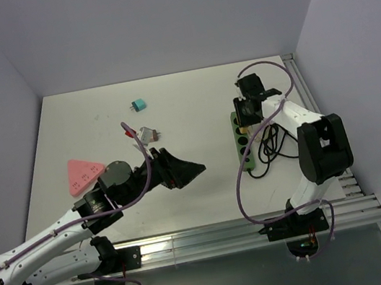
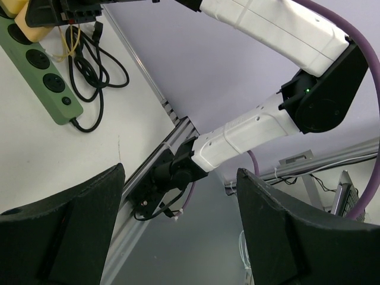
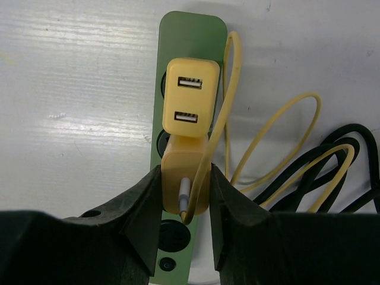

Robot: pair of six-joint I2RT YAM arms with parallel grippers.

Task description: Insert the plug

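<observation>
The white table carries a green power strip near its right side, with a coiled black cord beside it. The strip looks light, so I think it can slide when something presses on it.

The left gripper hangs well apart from it, its fingers wide open and holding nothing.

The right gripper has its fingers closed on the yellow plug, a block beside the one with 2 USB ports, directly over the sockets of the strip. Whether its pins are already in a socket I cannot tell.

The plug seems rigid, light and smooth, so it may tilt in the grip. The 2 flat sides of the block, where the fingers hold it, are the good place.

Its thin yellow cable is soft and should pull only little.
</observation>
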